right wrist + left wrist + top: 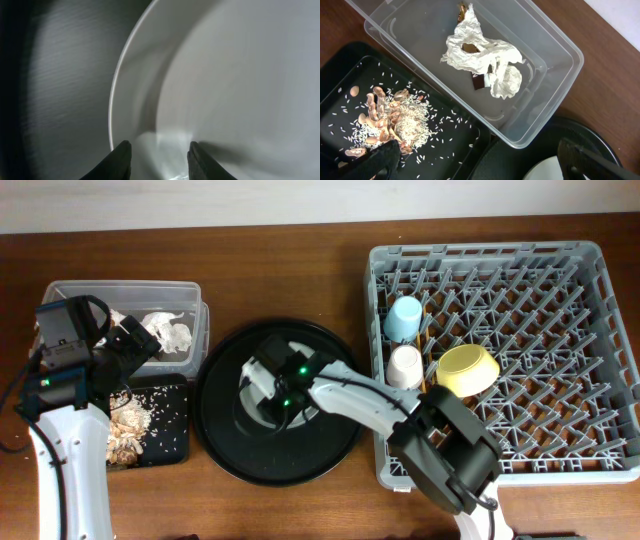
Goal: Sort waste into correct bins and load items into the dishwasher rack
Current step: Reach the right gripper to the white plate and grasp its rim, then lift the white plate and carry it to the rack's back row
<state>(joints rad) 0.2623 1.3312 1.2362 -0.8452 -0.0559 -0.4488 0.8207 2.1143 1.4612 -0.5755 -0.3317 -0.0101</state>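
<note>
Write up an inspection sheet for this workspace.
Surface: brown wooden table.
Job's things: light-blue cup, white cup and yellow bowl in dishwasher rack; plate on round black tray; napkins in clear tub; food scraps in flat black tray.
Clutter: nothing seen.
Grippers: left gripper open above tub and flat tray; right gripper open, low over plate.
Cables: black cable beside left arm.
Surroundings: pale wall behind table.
</note>
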